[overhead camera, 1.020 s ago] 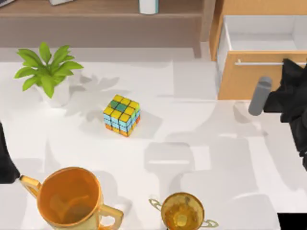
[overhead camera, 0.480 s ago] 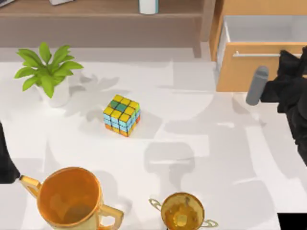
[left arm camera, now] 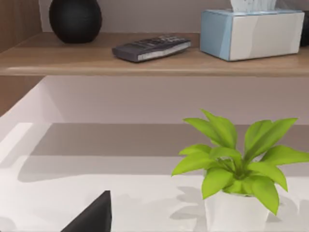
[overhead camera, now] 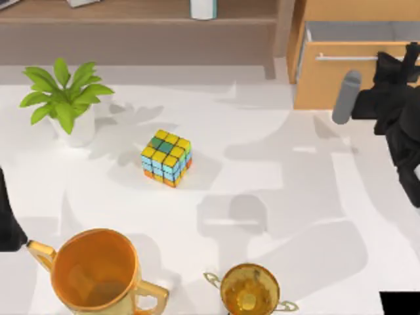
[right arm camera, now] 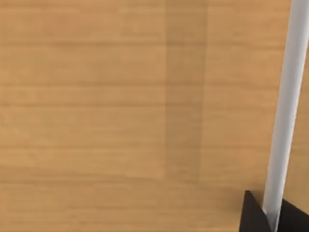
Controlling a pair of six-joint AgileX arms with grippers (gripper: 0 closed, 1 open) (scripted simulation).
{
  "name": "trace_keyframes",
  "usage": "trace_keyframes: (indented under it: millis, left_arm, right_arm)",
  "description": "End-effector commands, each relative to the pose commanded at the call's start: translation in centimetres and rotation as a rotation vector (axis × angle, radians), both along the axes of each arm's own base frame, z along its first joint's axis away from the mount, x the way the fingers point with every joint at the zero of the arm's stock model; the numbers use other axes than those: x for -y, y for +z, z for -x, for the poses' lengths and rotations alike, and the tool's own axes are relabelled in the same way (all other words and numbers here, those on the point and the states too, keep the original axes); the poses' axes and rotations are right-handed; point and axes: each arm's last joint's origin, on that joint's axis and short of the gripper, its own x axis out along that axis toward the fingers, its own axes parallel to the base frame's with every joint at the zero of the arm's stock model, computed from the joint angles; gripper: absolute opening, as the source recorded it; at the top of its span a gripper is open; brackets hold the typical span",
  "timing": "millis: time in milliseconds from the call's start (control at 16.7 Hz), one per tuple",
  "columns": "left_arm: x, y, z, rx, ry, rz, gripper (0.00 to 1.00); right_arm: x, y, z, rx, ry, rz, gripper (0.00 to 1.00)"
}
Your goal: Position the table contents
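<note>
- The right gripper (overhead camera: 401,62) is at the drawer front (overhead camera: 335,75) of the light-brown cabinet, at the table's (overhead camera: 275,170) far right edge, with the drawer part-way out.
- In the right wrist view, dark fingertips sit on either side of the pale handle bar (right arm camera: 285,111), so the fingers look clamped on it.
- Judged step: working the drawer by its handle; it is being pushed closed.
- Next move calls for a straight travel along the drawer's slide, grip kept square.
- The Rubik's cube (overhead camera: 166,157), potted plant (overhead camera: 65,98) and two gold trophy cups (overhead camera: 95,270) stand well apart on the table.
- The left arm (overhead camera: 8,220) is parked at the table's left edge; whether its fingers are open I cannot tell.
</note>
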Motion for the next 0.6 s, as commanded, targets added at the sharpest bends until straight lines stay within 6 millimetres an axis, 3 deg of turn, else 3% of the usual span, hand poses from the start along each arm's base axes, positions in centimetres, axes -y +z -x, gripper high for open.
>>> trace_keyframes:
  millis: [240, 600]
  left_arm:
    - [0.0, 0.0, 0.0, 0.0, 0.0, 0.0, 1.0]
    - [0.0, 0.0, 0.0, 0.0, 0.0, 0.0, 1.0]
  right_arm:
    - [-0.1, -0.1, -0.7, -0.004, -0.001, -0.004, 0.0]
    - [-0.1, 0.0, -5.3, 0.002, 0.001, -0.002, 0.0]
